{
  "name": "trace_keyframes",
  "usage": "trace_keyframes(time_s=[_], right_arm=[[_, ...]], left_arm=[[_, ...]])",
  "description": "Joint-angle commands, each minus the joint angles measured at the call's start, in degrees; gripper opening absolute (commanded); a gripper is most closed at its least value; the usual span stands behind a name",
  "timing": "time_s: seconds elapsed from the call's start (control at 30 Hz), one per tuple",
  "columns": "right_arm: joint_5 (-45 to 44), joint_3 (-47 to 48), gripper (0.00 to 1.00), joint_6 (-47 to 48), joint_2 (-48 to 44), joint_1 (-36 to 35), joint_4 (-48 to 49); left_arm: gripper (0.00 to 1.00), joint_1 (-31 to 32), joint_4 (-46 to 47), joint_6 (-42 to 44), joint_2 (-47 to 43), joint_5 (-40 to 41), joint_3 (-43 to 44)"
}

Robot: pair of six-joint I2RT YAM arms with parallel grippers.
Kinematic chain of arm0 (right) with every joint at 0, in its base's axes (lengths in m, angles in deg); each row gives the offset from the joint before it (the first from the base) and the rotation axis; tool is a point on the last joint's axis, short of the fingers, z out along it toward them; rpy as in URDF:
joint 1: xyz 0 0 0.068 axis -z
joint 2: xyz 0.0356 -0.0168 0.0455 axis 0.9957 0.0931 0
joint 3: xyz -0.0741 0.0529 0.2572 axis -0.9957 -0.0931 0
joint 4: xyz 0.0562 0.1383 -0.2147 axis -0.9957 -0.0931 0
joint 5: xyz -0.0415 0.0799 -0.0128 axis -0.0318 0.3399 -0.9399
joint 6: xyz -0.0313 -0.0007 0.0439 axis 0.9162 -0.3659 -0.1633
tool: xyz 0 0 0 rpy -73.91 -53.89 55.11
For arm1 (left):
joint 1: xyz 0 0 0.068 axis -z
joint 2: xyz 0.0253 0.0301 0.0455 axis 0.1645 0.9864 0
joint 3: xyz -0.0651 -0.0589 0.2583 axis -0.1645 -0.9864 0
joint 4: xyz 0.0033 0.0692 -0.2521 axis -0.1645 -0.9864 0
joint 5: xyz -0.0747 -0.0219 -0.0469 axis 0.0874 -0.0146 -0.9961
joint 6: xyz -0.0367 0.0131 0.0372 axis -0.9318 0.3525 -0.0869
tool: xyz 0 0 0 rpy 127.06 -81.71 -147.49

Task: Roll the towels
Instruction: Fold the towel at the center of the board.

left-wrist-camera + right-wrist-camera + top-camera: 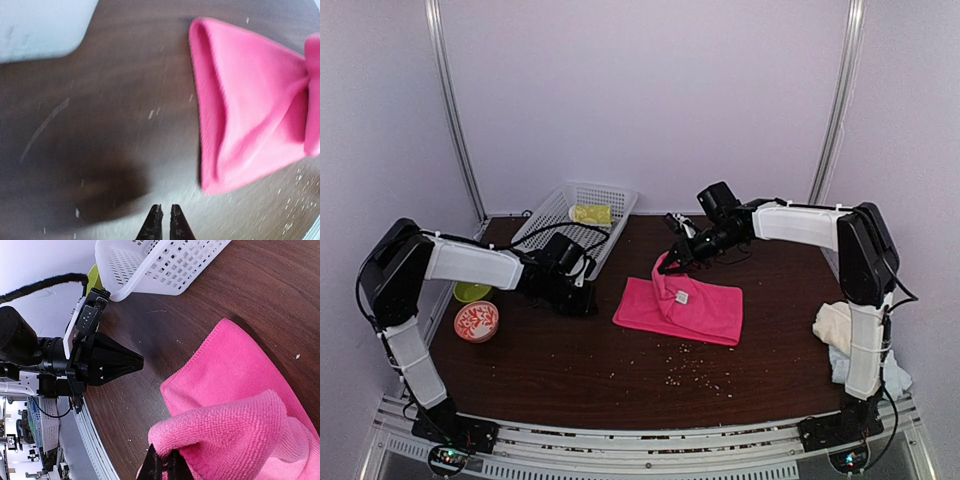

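At left, the left gripper (162, 222) sits low over the dark table (550, 370), fingers pressed together on nothing, near the left edge of the pink towel (695, 315) but not touching it. Behind it, a white basket (552, 208) holds a yellow towel (591, 213). At centre, the pink towel lies folded flat, save one corner pinched tight in the right gripper (670, 268) and raised off the wood. A cream towel (833, 324) waits far right, beside the right arm. The roll looks barely begun. The next move likely calls for curling the held corner over the flat cloth while the left gripper pins the edge.
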Motion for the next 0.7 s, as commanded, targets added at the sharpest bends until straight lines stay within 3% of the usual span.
trace_keyframes(time_s=[0.0, 0.3, 0.67], right_arm=[[1.35, 4.6, 0.0, 0.71, 3.12, -0.11, -1.0], [2.21, 9.84, 0.0, -4.78, 10.8, -1.7, 2.18], [1.86, 9.6, 0.0, -10.75, 15.54, -4.02, 5.76]], left_arm=[[0.07, 0.29, 4.66, 2.14, 4.8, -0.57, 5.81], [0.07, 2.33, 6.14, 3.59, 10.21, -4.86, 8.72], [0.07, 3.75, 7.48, 1.19, 7.17, -3.46, 3.92]])
